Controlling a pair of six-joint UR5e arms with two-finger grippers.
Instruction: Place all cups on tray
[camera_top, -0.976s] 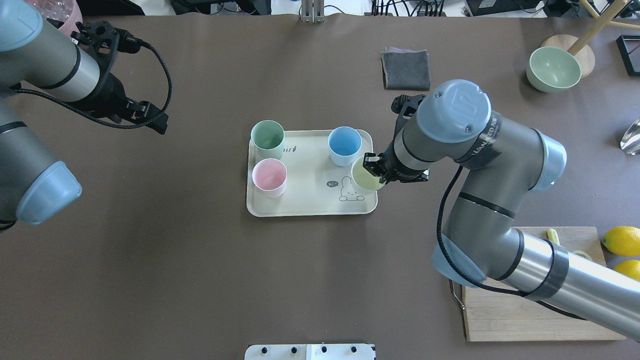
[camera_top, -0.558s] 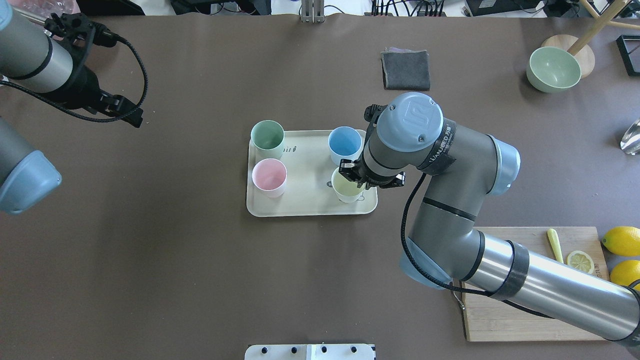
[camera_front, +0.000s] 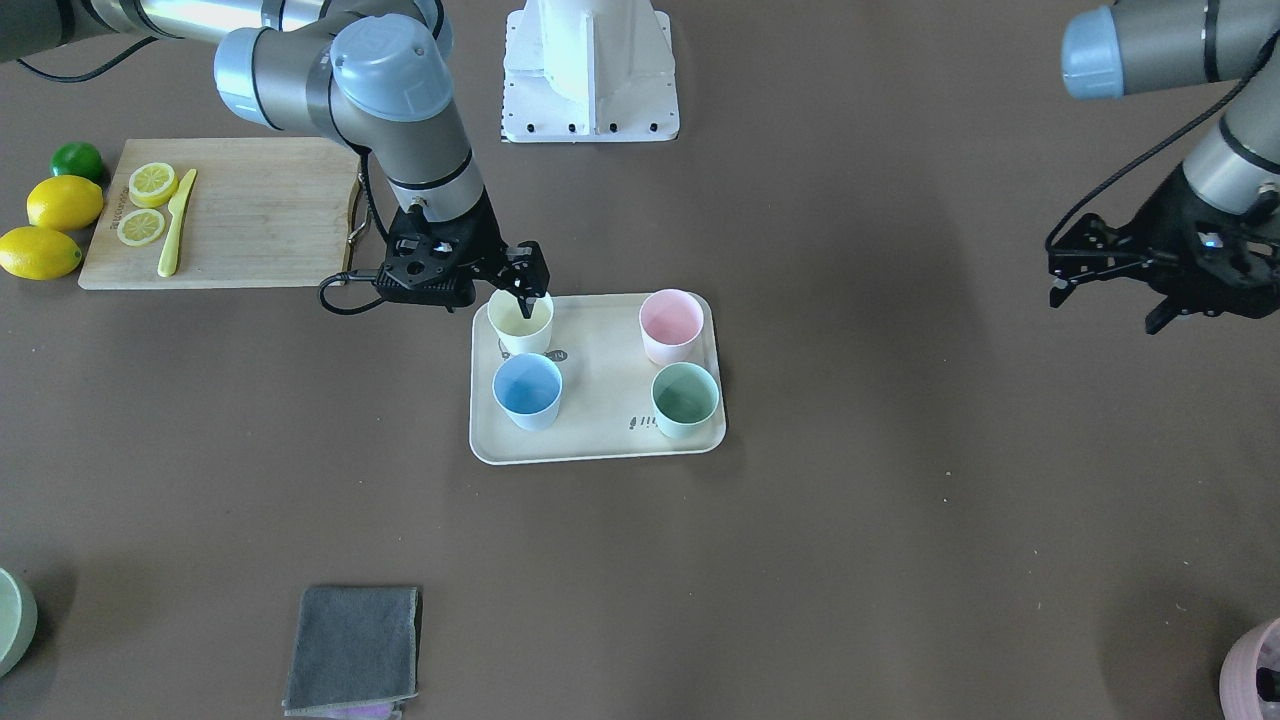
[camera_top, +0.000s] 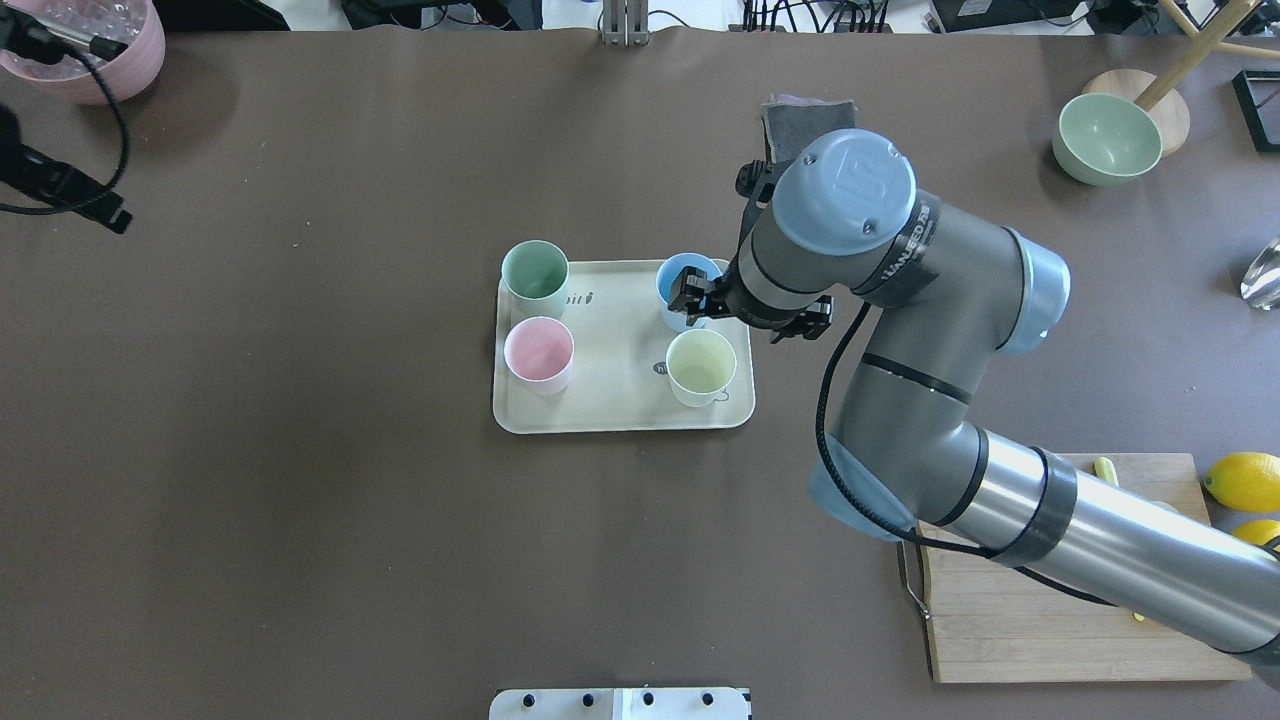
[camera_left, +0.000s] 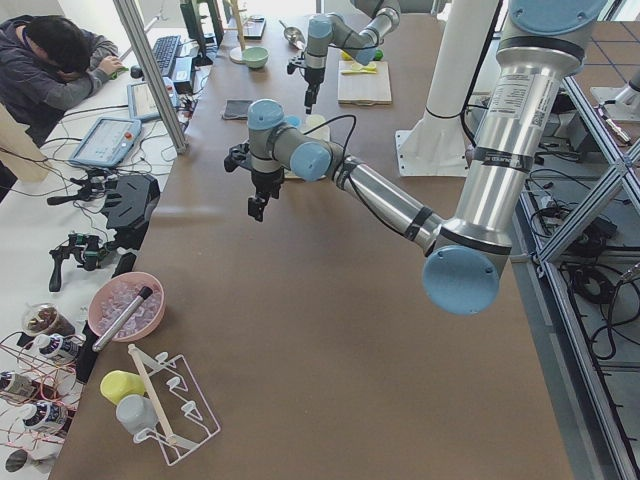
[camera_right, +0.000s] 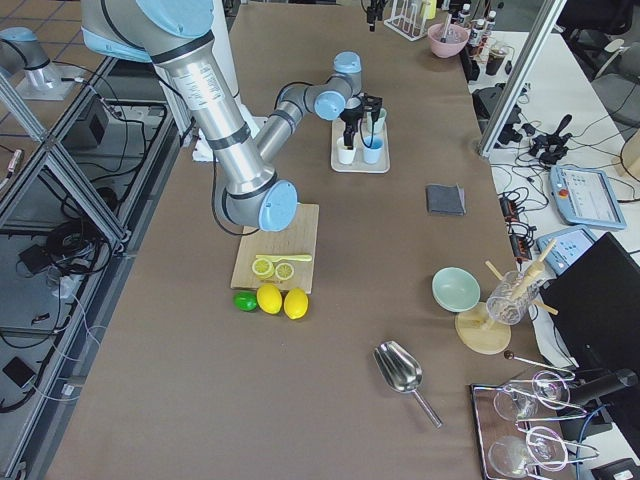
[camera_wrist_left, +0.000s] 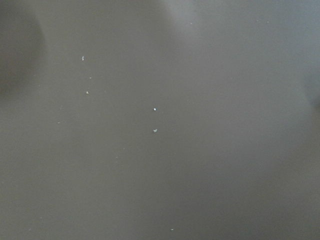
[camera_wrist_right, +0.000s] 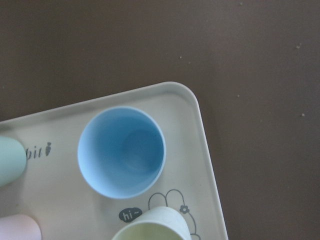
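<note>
The cream tray (camera_top: 615, 335) lies mid-table with all four cups standing upright on it: mint green (camera_top: 535, 272), pink (camera_top: 539, 352), light blue (camera_top: 690, 280) and pale yellow (camera_top: 701, 365). My right gripper (camera_top: 697, 300) is open and empty. It hangs above the tray between the blue and yellow cups, clear of both. In the front view it sits (camera_front: 527, 285) over the yellow cup's (camera_front: 520, 325) far rim. The right wrist view looks down on the blue cup (camera_wrist_right: 121, 152) and the yellow cup's rim (camera_wrist_right: 152, 225). My left gripper (camera_front: 1103, 308) is open and empty, far off over bare table.
A wooden cutting board (camera_front: 250, 215) with lemon slices and a yellow knife lies by the right arm's base, with lemons (camera_front: 62, 202) beside it. There is a grey cloth (camera_front: 352, 645), a sage-green bowl (camera_top: 1105, 138) and a pink pot (camera_top: 92, 62) at the table's far side.
My right gripper set the yellow cup down on the tray's corner by the rabbit drawing, let go and drew back towards the blue cup. My left arm pulled away to the left.
</note>
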